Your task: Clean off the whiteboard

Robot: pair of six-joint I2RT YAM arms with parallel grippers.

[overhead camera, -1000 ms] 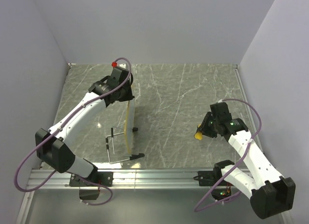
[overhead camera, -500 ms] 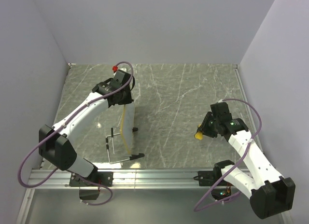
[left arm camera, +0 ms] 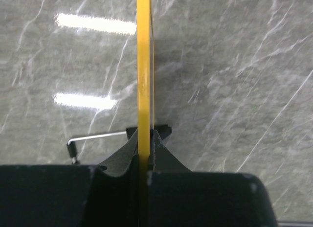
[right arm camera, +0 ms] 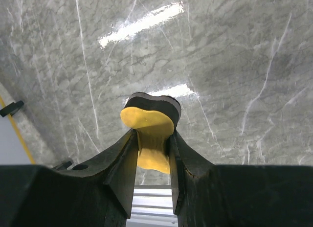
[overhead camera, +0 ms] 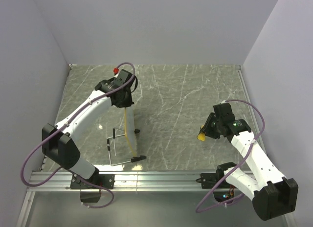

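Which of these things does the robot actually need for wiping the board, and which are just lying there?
For the job: whiteboard, held on edge by left end effector; yellow eraser in right end effector.
Lying about: bent metal wire beside the board, untouched.

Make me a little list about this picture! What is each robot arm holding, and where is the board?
whiteboard: upright, seen edge-on, yellow frame showing
left gripper: shut on the whiteboard's edge
right gripper: shut on the eraser
eraser: yellow with a dark pad, held above the table, apart from the whiteboard
table: grey marble pattern
writing on the board: cannot tell, its face is not shown
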